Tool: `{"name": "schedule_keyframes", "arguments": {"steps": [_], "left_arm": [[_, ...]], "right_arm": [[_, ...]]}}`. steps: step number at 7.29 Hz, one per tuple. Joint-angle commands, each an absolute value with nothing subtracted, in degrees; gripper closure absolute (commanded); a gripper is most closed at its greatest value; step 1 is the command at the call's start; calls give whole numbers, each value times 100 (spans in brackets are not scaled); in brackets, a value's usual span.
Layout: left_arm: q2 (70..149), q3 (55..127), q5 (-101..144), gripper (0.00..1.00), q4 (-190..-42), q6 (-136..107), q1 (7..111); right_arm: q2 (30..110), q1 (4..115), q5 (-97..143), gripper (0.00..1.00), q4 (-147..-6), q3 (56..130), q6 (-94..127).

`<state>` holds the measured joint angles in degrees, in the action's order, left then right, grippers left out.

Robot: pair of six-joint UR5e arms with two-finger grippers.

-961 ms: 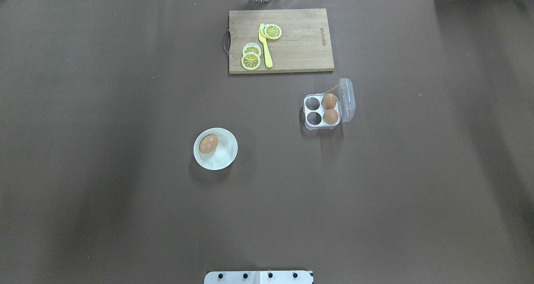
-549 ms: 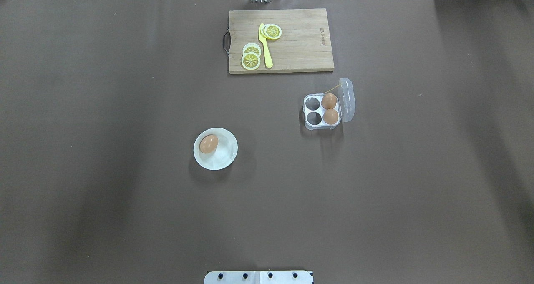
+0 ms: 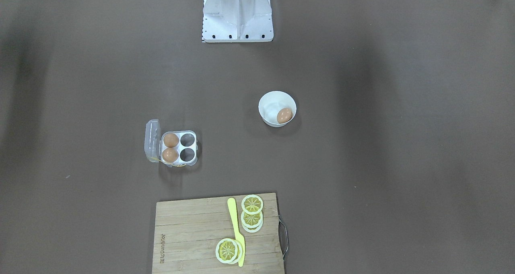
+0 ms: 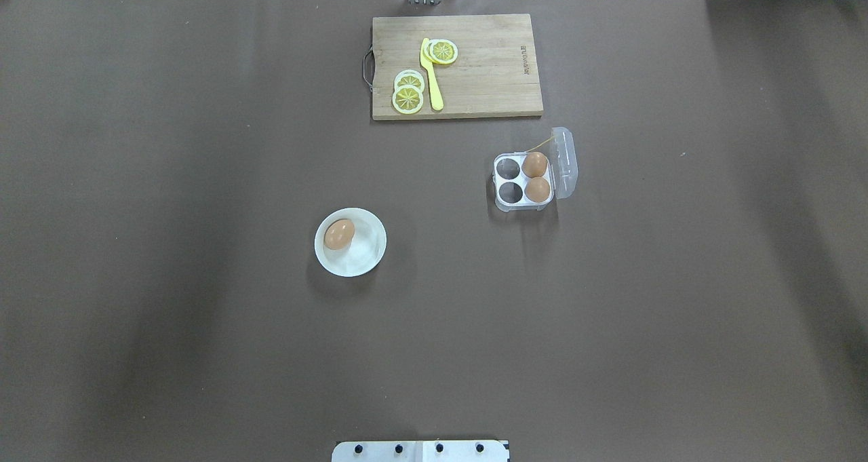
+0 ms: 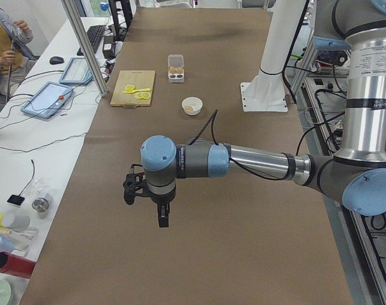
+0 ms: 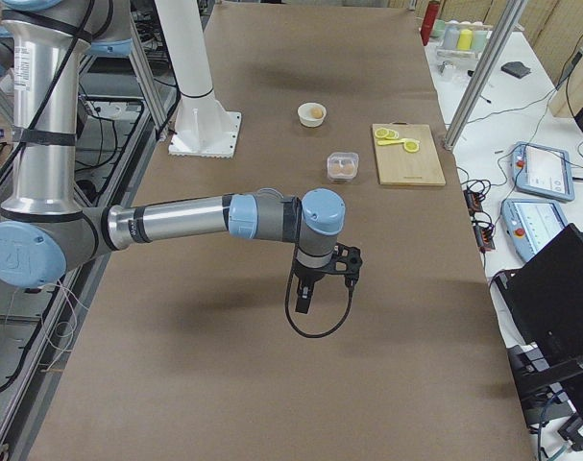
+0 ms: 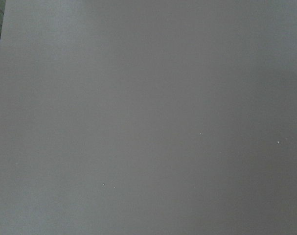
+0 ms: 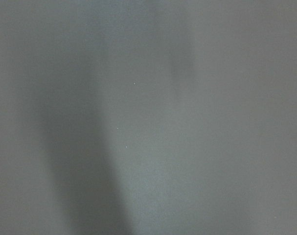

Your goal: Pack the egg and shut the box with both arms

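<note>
Overhead cam: fixed behind robot, high, looks forward and down across the table [image 4: 169, 313]; cutting board [image 4: 488, 82] at far edge. Front-facing cam: opposite side, steep downward, faces the mounting stand [image 3: 237, 20], so layout reads turned round. Both share box [image 4: 522, 180], bowl [image 4: 367, 253], board. Side cams sit at the table ends, looking lengthwise: left arm [image 5: 256, 162] near in one, right arm [image 6: 176, 219] near in the other. Wrist cams: close, bare table only.
</note>
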<state>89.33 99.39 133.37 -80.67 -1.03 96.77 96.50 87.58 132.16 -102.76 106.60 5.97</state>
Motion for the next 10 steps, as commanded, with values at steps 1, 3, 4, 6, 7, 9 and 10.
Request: {"name": "schedule_keyframes", "arguments": {"steps": [1, 3, 4, 6, 7, 9, 10], "left_arm": [[8921, 9941, 13298, 2, -8208, -105, 9677], [8921, 9932, 13298, 2, -8226, -71, 9677], [8921, 9923, 13315, 2, -8235, -70, 9677], [8947, 9984, 13368, 2, -8262, -97, 9677], [8930, 10089, 13586, 2, -8331, -97, 9668], [8790, 10204, 14201, 2, -8612, -245, 9616], [8833, 10517, 14151, 2, -8692, -542, 9076]], "right_arm": [[9650, 8754, 13219, 0, -10274, 10670, 598], [9642, 8754, 13219, 0, -10248, 10679, 606], [9659, 8763, 13219, 0, -10126, 10679, 624], [9642, 8754, 13219, 0, -10081, 10635, 615], [9659, 8754, 13219, 0, -9811, 10600, 633], [9642, 8745, 13228, 0, -9730, 10556, 633], [9624, 8736, 13280, 0, -9625, 10564, 624]]}}
